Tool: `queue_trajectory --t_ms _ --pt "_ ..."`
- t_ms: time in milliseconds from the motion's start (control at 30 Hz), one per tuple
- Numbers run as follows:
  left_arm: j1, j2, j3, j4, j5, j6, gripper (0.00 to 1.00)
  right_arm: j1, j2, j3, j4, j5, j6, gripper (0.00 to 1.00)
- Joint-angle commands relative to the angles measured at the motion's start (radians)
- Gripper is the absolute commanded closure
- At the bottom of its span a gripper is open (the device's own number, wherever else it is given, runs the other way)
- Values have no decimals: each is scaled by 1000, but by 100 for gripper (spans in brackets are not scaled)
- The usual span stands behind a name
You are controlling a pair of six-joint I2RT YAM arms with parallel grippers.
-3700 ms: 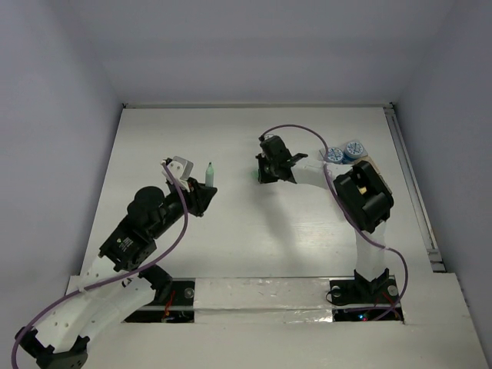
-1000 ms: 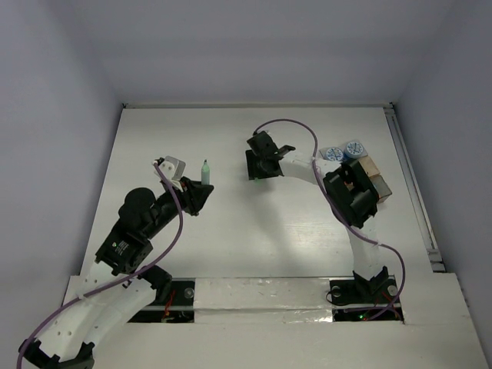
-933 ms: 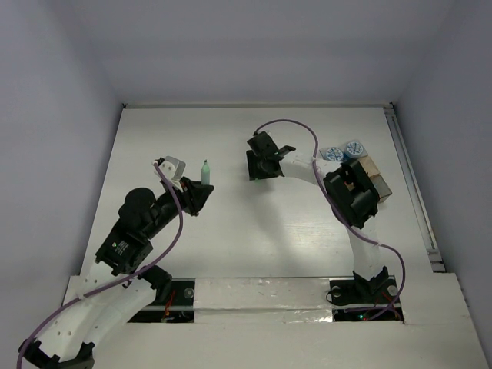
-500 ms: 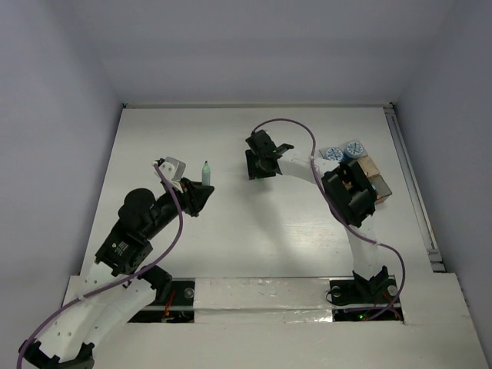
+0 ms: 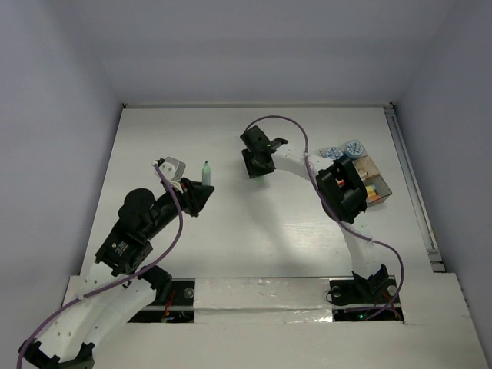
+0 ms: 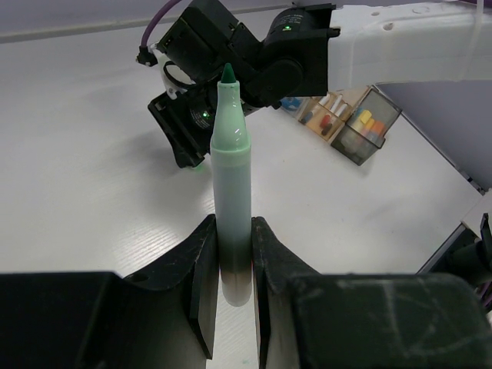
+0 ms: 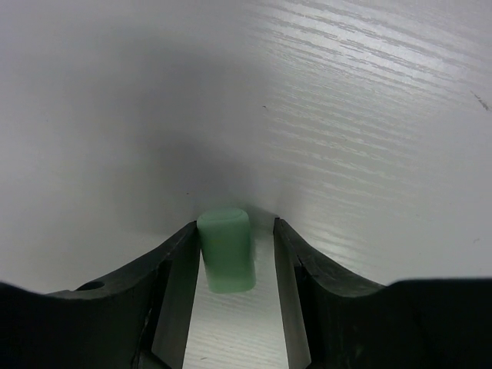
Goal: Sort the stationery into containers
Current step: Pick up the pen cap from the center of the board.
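Even bright light, soft shadows (wrist foregrounds blurred) — slight glare

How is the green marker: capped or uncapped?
Uncapped: the marker in the left gripper shows a bare tip; the right gripper straddles a green cap.

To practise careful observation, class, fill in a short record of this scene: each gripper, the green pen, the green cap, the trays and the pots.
left gripper: shut on the green pen
green pen: uncapped, tip pointing away from the fingers
right gripper: open, low over the table
green cap: between the right gripper's fingers, close to one, gap at the other
trays: grouped at the right, coloured pieces inside
pots: two, blue and white, beside the trays
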Motion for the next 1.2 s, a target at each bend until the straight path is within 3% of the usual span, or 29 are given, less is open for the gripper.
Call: queue_trajectory --t_ms 0,267,400,567,733,967,1167 --pt "6 -6 -1 49 11 9 100 4 47 40 -35 29 -33 52" --pt "6 -1 -3 49 11 7 100 4 96 92 -77 53 -50 59" --pt "6 5 -4 48 8 7 100 4 90 83 -77 66 -35 85" --pt "6 26 -3 49 17 6 100 4 10 19 0 44 -10 99" --pt "6 40 -7 57 46 -7 100 4 -84 -38 102 -8 8 100" --pt "6 79 -15 92 136 -48 100 4 -465 -296 390 -69 82 100" --pt "6 131 -16 104 173 -53 100 24 -700 -466 616 -100 240 100"
